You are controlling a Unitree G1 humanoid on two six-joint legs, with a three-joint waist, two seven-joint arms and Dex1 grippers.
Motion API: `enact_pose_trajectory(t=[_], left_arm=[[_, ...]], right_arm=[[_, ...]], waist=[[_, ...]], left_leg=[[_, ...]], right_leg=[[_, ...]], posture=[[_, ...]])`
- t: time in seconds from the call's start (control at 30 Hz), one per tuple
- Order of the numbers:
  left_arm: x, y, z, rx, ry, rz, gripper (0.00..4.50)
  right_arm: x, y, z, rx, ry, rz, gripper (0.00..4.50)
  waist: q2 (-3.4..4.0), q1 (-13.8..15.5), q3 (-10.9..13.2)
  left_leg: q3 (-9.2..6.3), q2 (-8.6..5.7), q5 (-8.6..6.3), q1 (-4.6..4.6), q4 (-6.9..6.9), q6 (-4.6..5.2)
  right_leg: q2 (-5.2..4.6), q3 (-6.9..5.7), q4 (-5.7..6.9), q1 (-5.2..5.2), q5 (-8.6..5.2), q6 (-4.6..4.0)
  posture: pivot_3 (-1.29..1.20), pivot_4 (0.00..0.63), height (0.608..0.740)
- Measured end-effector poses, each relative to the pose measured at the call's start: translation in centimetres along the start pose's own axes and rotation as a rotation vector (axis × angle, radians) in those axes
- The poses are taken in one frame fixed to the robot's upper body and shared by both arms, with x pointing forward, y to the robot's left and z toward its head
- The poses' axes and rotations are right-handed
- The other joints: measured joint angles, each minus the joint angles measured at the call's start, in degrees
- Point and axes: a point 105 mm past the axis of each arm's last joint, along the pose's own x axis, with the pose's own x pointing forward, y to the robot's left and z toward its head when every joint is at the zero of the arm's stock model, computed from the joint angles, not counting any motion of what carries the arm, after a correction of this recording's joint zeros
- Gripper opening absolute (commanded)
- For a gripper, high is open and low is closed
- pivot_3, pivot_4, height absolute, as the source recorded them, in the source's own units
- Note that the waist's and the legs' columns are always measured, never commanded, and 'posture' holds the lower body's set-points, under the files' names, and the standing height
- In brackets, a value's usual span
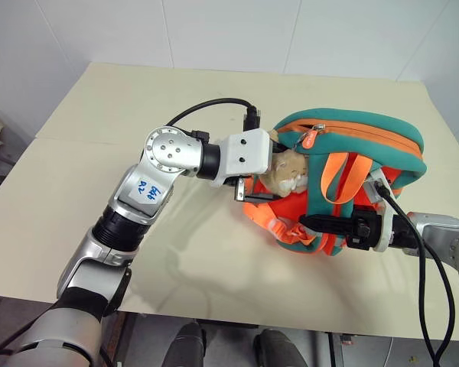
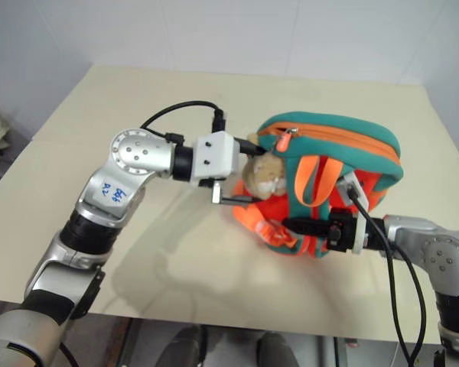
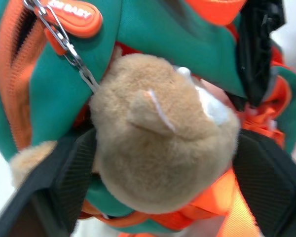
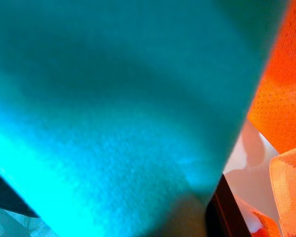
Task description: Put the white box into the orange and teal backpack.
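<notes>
Head view: the backpack [image 1: 352, 180] sits on the surface [image 1: 99, 153], right gripper [image 1: 310, 224] pinching its teal strap [image 1: 319, 200]. Left wrist view: left gripper [image 3: 158, 197] spread around the plush toy [image 3: 163, 133]. Right wrist view: teal fabric up close.

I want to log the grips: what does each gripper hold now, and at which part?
The right gripper is shut on a teal strap of the backpack. The left gripper straddles the plush charm; a grip cannot be told.

Readable text: 2 spots

The orange zipper pull tab [image 3: 71, 17] reads "BABY" after unclear letters; the blue-ink label [image 1: 148, 189] on the left arm is illegible handwriting.
</notes>
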Motion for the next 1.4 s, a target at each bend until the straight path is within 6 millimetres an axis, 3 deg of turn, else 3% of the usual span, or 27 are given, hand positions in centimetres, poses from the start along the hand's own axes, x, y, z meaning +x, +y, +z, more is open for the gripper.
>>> enact_pose_trajectory(t=[0.17, 0.33, 0.4, 0.6, 0.77, 0.93, 1.03, 1.17, 1.4], left_arm=[[0.1, 0.4, 0.1, 0.010, -0.015, 0.027, 1.82], [-0.8, 0.8, 0.6, -0.083, -0.078, 0.019, 0.75], [-1.5, 0.6, 0.9, -0.132, -0.120, -0.019, 0.75], [-6.1, 1.5, 2.3, -0.195, -0.212, -0.083, 0.75], [-10.1, 2.8, -0.2, -0.285, -0.113, -0.044, 0.75], [-11.1, 2.9, -2.7, -0.356, -0.071, -0.037, 0.75], [-11.2, 2.4, -5.2, -0.433, -0.049, -0.018, 0.75], [-9.8, 0.6, -8.7, -0.558, -0.035, -0.026, 0.75], [-6.1, -1.0, -10.8, -0.641, -0.073, -0.050, 0.75]], right_arm=[[0.1, 0.0, 0.0, 0.001, -0.003, -0.001, 0.05], [0.1, 0.0, 0.0, -0.001, -0.005, 0.001, 0.05], [0.1, 0.1, 0.1, -0.005, -0.008, 0.004, 0.05], [0.0, 0.1, 0.0, -0.002, -0.007, 0.004, 0.05], [0.0, 0.3, -0.2, -0.002, -0.001, 0.008, 0.05], [-0.1, 0.5, -0.1, -0.010, -0.006, 0.011, 0.05], [-0.3, 0.6, -0.1, -0.010, -0.015, 0.005, 0.05], [-0.4, 0.5, -0.4, 0.005, -0.013, -0.005, 0.05], [-0.3, 0.6, -0.6, 0.014, -0.006, -0.013, 0.05]], waist=[[0.00, 0.0, 0.0], [0.00, -0.2, 0.0], [0.00, -0.3, 0.0], [0.02, -0.3, 0.0], [0.03, -0.8, 0.0], [0.04, -0.7, 0.0], [0.04, -0.9, 0.0], [0.03, -1.2, 0.0], [0.03, -1.5, 0.0]], left_leg=[[0.00, 0.00, 0.00, 0.00, 0.00, 0.01], [0.00, 0.01, 0.01, 0.00, -0.01, 0.01], [0.00, 0.01, 0.01, 0.00, -0.03, 0.00], [-0.01, 0.04, 0.02, 0.01, -0.09, -0.02], [-0.02, 0.01, 0.03, 0.04, -0.11, -0.02], [-0.03, 0.03, 0.04, 0.02, -0.12, -0.02], [-0.03, 0.03, 0.05, 0.03, -0.15, -0.03], [-0.05, 0.02, 0.08, 0.00, -0.11, -0.01], [-0.05, 0.01, 0.09, 0.01, -0.10, 0.01]], right_leg=[[0.00, 0.00, 0.00, 0.00, 0.00, 0.00], [0.01, 0.00, 0.01, -0.01, 0.00, 0.00], [0.02, 0.00, 0.02, -0.03, 0.00, 0.00], [0.02, -0.01, -0.01, -0.04, 0.00, 0.00], [0.03, -0.01, 0.03, -0.05, 0.00, 0.00], [-0.01, -0.01, 0.00, -0.04, 0.00, 0.00], [0.00, -0.01, 0.01, -0.05, 0.00, 0.00], [-0.02, -0.02, 0.05, -0.06, 0.00, 0.00], [-0.04, -0.03, 0.08, -0.06, 0.01, 0.01]], posture=[[0.00, 0.150, 0.740], [0.00, 0.150, 0.740], [0.00, 0.150, 0.740], [0.00, 0.150, 0.740], [0.00, 0.150, 0.740], [0.00, 0.150, 0.740], [0.00, 0.150, 0.740], [0.00, 0.150, 0.740], [0.00, 0.150, 0.740]])
